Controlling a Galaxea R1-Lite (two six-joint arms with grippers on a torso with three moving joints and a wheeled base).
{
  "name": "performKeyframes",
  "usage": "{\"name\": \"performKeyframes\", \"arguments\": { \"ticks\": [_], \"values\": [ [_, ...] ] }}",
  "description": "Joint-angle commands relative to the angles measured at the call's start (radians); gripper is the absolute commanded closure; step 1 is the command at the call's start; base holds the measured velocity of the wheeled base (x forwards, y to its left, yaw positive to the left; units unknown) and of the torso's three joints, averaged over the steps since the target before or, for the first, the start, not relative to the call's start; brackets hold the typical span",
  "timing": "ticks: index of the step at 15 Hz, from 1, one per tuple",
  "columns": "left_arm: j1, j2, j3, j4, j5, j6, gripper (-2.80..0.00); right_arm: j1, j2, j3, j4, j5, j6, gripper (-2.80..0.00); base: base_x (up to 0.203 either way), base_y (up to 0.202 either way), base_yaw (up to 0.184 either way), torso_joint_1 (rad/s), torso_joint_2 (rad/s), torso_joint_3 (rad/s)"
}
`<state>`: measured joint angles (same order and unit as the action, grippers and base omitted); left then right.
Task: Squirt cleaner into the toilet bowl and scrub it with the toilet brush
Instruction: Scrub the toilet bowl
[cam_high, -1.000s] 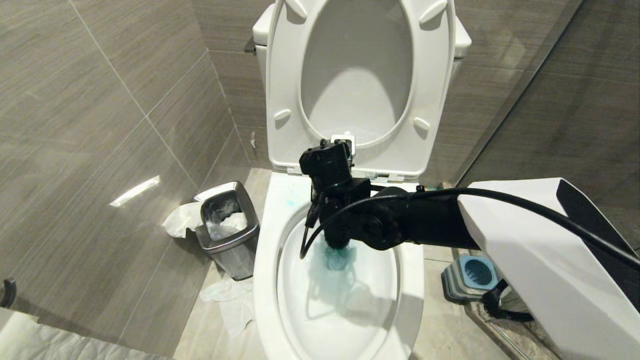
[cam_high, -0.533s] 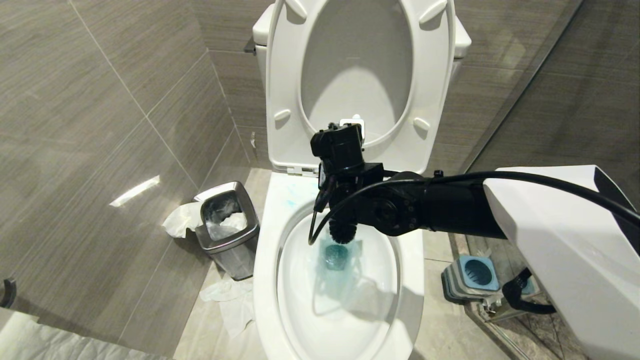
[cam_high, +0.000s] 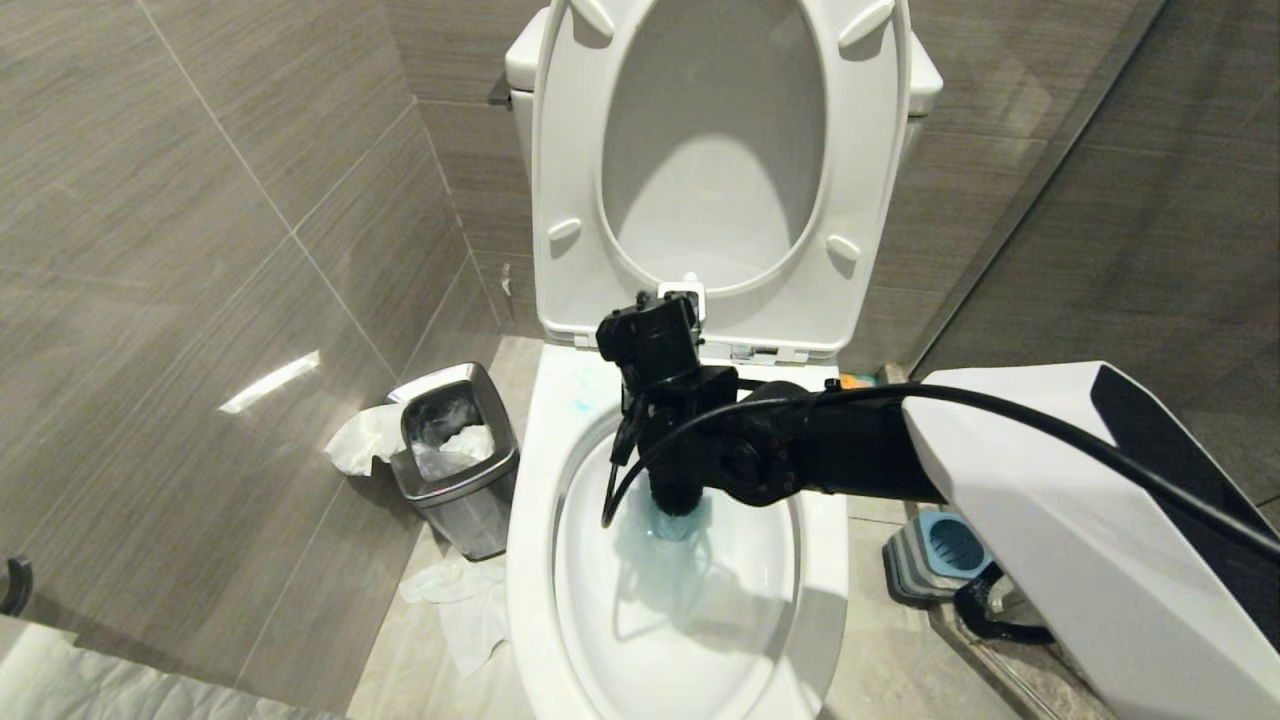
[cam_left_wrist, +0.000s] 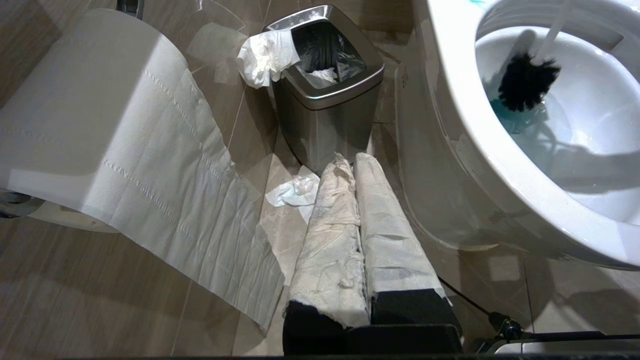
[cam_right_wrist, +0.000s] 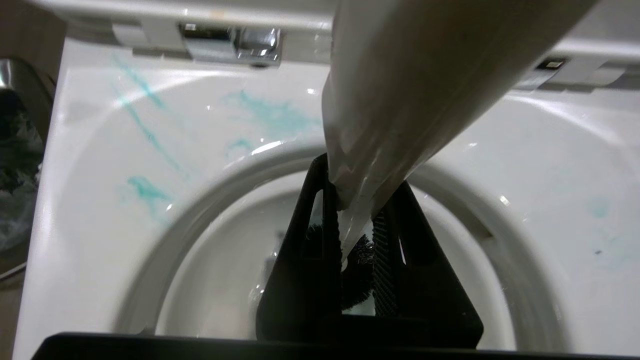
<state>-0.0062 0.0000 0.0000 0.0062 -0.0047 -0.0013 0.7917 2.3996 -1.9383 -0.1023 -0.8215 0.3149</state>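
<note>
Head view has the right gripper (cam_high: 672, 470) reaching over the toilet bowl (cam_high: 530, 560), clenched on the toilet brush (cam_left_wrist: 526, 82); its black bristle head sits low inside the basin, at the blue-tinted water; turquoise cleaner (cam_right_wrist: 145, 127) streaks the rim; left gripper (cam_left_wrist: 357, 235), tissue-wrapped, is closed beside a steel bin (cam_left_wrist: 325, 100).

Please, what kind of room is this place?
A bathroom, most likely a toilet stall: a white toilet bowl with its seat raised, a steel bin beside it, toilet paper hanging nearby, and grey tiled walls.
</note>
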Motion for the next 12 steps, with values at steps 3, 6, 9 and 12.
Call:
{"name": "performKeyframes", "arguments": {
  "ticks": [3,6,9,12],
  "values": [
    [0.000,0.002,0.002,0.000,0.000,0.000,0.00,0.045,0.085,0.030,-0.002,-0.012,0.043,0.00,0.000,0.000,0.000,0.000,0.00,0.000],
    [0.000,0.002,0.002,0.000,0.000,0.000,0.00,0.056,0.082,0.024,-0.001,-0.024,0.046,0.00,0.000,0.000,0.000,0.000,0.00,0.000],
    [0.000,0.002,0.002,0.000,0.000,0.000,0.00,0.062,-0.026,0.062,0.002,-0.022,0.055,0.00,0.000,0.000,0.000,0.000,0.00,0.000],
    [0.000,0.002,0.002,0.000,0.000,0.000,0.00,0.080,-0.191,0.138,0.005,-0.022,0.060,0.00,0.000,0.000,0.000,0.000,0.00,0.000]
  ]
}}
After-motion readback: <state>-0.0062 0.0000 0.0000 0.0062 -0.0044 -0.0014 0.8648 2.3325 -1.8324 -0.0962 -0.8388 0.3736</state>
